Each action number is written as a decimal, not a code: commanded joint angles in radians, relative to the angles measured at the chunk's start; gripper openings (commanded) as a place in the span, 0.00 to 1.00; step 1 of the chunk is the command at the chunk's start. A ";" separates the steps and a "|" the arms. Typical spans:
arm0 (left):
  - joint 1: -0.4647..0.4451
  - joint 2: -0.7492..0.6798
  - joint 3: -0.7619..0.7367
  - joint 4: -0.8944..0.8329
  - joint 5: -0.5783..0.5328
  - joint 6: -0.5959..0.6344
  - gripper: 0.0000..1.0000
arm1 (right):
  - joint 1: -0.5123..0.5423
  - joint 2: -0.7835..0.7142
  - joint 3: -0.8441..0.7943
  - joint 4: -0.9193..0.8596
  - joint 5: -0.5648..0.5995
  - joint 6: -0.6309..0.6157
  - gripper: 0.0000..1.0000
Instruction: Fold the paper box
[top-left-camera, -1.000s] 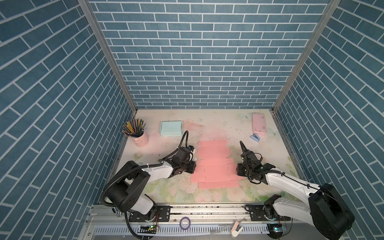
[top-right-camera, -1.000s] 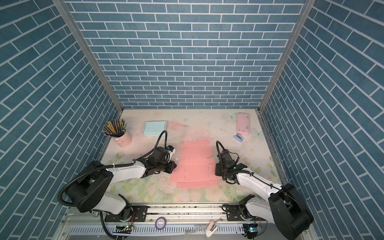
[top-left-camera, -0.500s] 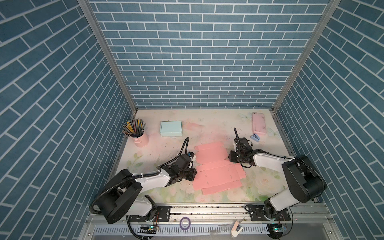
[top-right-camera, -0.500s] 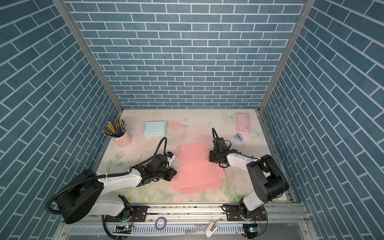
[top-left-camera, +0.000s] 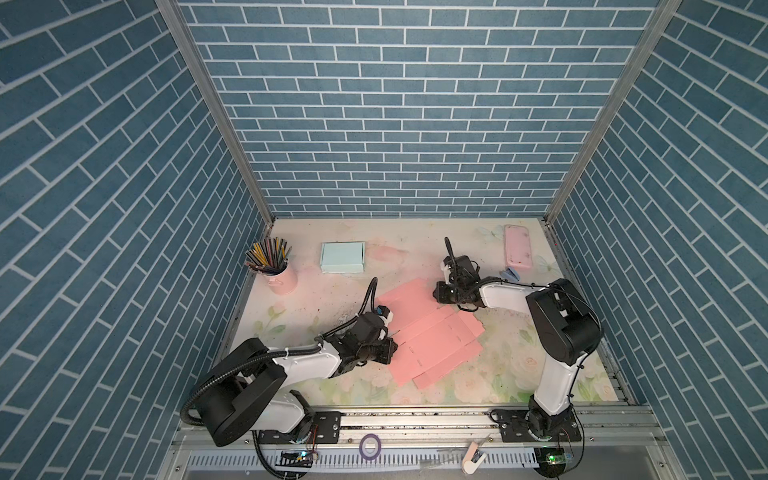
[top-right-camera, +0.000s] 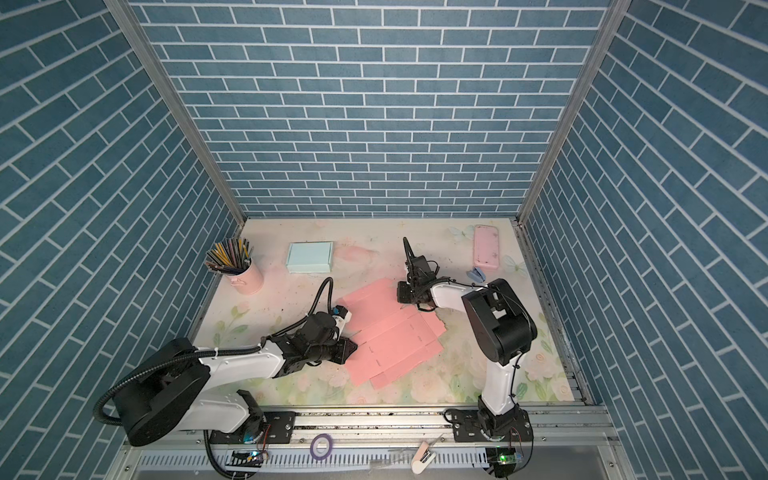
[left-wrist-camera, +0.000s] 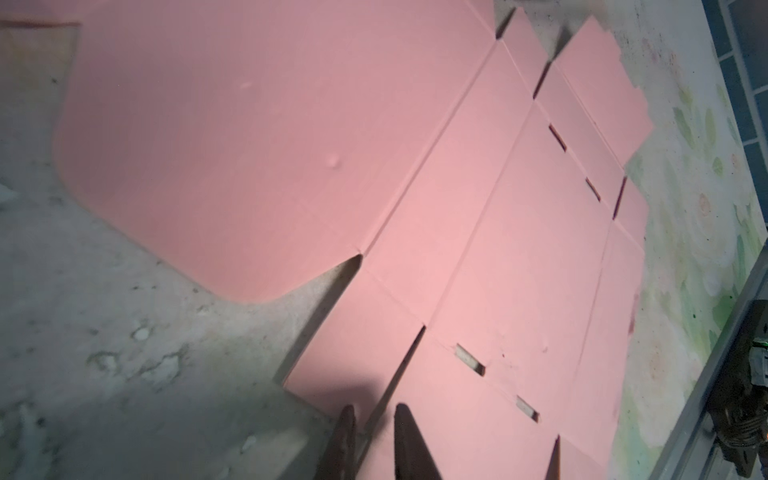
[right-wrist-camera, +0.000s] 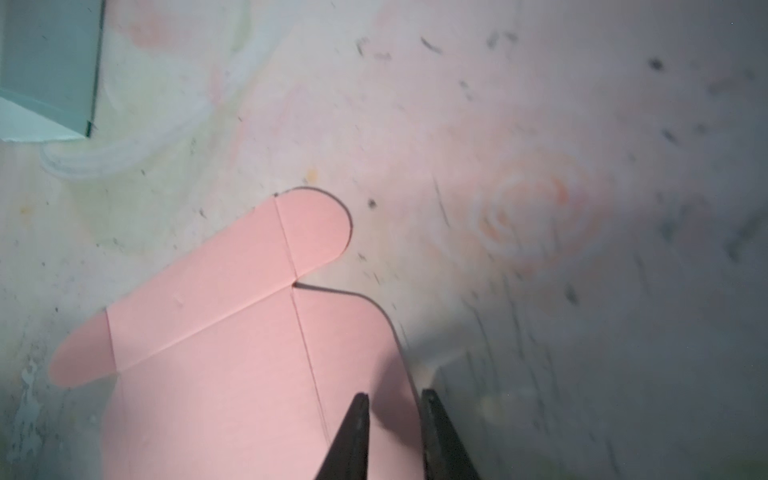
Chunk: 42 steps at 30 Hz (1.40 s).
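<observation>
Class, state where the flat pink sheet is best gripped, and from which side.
Probably the left flap, at its free edge, approached low from the left. The sheet lies flat on the table, so only edges offer purchase; the flap's cuts and crease let it lift.

One pink paper box (top-left-camera: 432, 336), one pale blue box (top-left-camera: 342, 257), one pencil cup (top-left-camera: 282, 278), one pink case (top-left-camera: 518, 246)

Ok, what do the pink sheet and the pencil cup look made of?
Pink sheet: thin matte paperboard, judging by scored creases and cut slots. Pencil cup: smooth pink wall, perhaps painted metal or plastic; the views leave that open.
</observation>
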 joint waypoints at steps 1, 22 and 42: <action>-0.023 0.045 -0.037 -0.044 0.008 -0.038 0.20 | 0.043 0.077 0.082 -0.062 -0.037 -0.030 0.24; -0.016 -0.234 0.067 -0.336 -0.061 0.048 0.35 | 0.047 -0.402 -0.083 -0.195 0.130 -0.070 0.30; 0.317 0.261 0.531 -0.320 0.020 0.319 0.73 | 0.255 -0.959 -0.629 -0.211 0.101 0.345 0.59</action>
